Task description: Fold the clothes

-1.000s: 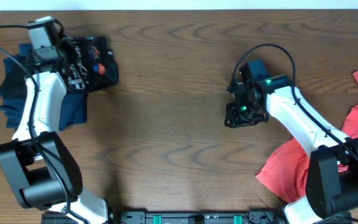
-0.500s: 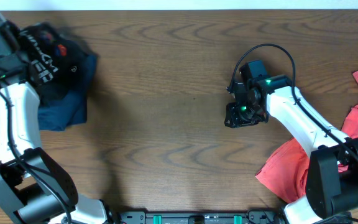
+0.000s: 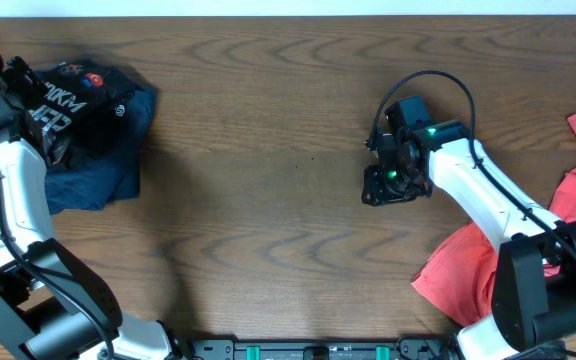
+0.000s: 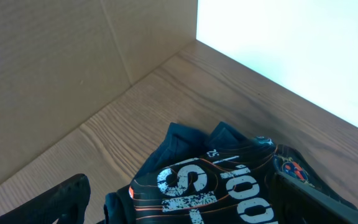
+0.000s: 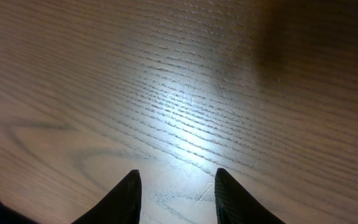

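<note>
The clothes lie in two places. A black sports shirt (image 3: 83, 95) with white lettering and thin orange lines sits bunched on a navy garment (image 3: 103, 170) at the far left. My left gripper (image 3: 33, 110) is at the shirt's left edge. In the left wrist view the left gripper (image 4: 188, 208) is open wide, and the black shirt (image 4: 229, 186) lies between its fingers (image 4: 61, 199). A red garment (image 3: 568, 220) lies crumpled at the right edge. My right gripper (image 3: 380, 188) hovers over bare wood right of centre. In the right wrist view the right gripper (image 5: 176, 190) is open on nothing.
A cardboard wall (image 4: 48, 68) stands just beyond the table's left edge, close to the left gripper. The wooden table (image 3: 268, 200) is bare between the two piles. A white strip (image 3: 288, 6) runs along the table's far edge.
My left arm swung left with the black shirt, brought it onto the navy garment, and its jaws opened wide. The right arm has not moved.
</note>
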`<control>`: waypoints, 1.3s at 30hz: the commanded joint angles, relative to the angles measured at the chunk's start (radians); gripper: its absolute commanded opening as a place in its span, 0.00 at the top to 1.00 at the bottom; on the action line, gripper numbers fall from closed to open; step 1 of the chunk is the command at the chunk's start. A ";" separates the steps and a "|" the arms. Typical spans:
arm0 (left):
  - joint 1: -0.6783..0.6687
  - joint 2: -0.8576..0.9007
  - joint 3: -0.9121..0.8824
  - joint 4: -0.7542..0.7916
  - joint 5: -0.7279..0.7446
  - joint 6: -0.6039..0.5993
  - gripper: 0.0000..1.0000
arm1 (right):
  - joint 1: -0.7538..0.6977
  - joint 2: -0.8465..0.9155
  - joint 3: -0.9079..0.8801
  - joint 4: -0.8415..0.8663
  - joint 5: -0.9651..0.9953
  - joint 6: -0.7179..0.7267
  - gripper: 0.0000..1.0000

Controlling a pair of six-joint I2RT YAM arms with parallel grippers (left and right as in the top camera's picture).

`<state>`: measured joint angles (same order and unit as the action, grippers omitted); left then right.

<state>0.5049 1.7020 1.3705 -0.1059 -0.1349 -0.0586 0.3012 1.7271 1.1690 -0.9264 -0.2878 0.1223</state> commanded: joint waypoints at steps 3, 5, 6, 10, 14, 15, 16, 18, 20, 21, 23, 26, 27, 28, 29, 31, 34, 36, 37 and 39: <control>0.002 0.017 0.023 -0.021 0.079 -0.032 0.04 | -0.010 0.001 -0.006 0.020 0.003 -0.004 0.62; -0.004 0.017 0.023 -0.038 0.166 -0.034 0.01 | -0.010 0.001 -0.006 0.046 0.003 -0.004 0.52; -0.010 0.017 0.023 -0.048 0.200 -0.033 0.02 | -0.010 0.001 -0.006 0.061 0.003 -0.004 0.46; -0.068 0.017 0.023 -0.115 0.265 -0.055 0.02 | -0.010 0.001 -0.006 0.134 -0.002 -0.003 0.14; -0.169 0.017 0.023 -0.224 0.311 -0.055 0.02 | -0.010 0.001 -0.006 0.233 -0.002 -0.003 0.01; -0.202 0.017 0.023 -0.252 0.320 -0.056 0.02 | -0.010 0.001 -0.006 0.263 -0.001 -0.003 0.01; -0.232 0.017 0.023 -0.275 0.328 -0.056 0.02 | -0.010 0.001 -0.006 0.289 0.000 -0.003 0.01; -0.298 0.017 0.023 -0.321 0.333 -0.055 0.02 | -0.010 0.001 -0.006 0.345 0.000 -0.004 0.01; -0.371 0.017 0.023 -0.379 0.326 -0.055 0.02 | -0.013 0.001 -0.006 0.417 0.042 -0.004 0.01; -0.401 0.017 0.023 -0.402 0.326 -0.055 0.02 | -0.015 0.001 -0.006 0.444 0.085 -0.003 0.01; -0.462 0.017 0.022 -0.449 0.326 -0.055 0.02 | -0.026 0.001 -0.006 0.494 0.135 0.008 0.01; -0.530 0.017 0.022 -0.541 0.326 -0.055 0.02 | -0.060 0.001 -0.006 0.559 0.150 0.034 0.01; -0.546 0.017 0.022 -0.575 0.326 -0.055 0.02 | -0.074 0.001 -0.006 0.572 0.150 0.034 0.01; -0.559 0.017 0.022 -0.613 0.326 -0.055 0.02 | -0.088 0.001 -0.005 0.576 0.150 0.034 0.01; -0.567 0.017 0.022 -0.653 0.326 -0.055 0.02 | -0.107 0.001 -0.004 0.576 0.150 0.033 0.01; -0.569 0.017 0.022 -0.747 0.326 -0.055 0.02 | -0.146 -0.006 -0.004 0.560 0.148 0.029 0.01; -0.556 0.014 0.022 -0.880 0.324 -0.055 0.02 | -0.205 -0.045 -0.004 0.490 0.149 0.030 0.01; -0.546 0.010 0.022 -0.954 0.319 -0.056 0.02 | -0.247 -0.096 -0.004 0.433 0.150 0.028 0.01; -0.544 0.007 0.021 -0.977 0.317 -0.055 0.02 | -0.264 -0.123 -0.004 0.412 0.150 0.017 0.01; -0.546 -0.006 0.021 -1.013 0.290 -0.055 0.02 | -0.294 -0.189 -0.004 0.373 0.151 -0.009 0.01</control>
<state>-0.0456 1.7058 1.3743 -1.0908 0.1883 -0.1078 0.0460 1.6604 1.1599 -0.5304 -0.1463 0.1402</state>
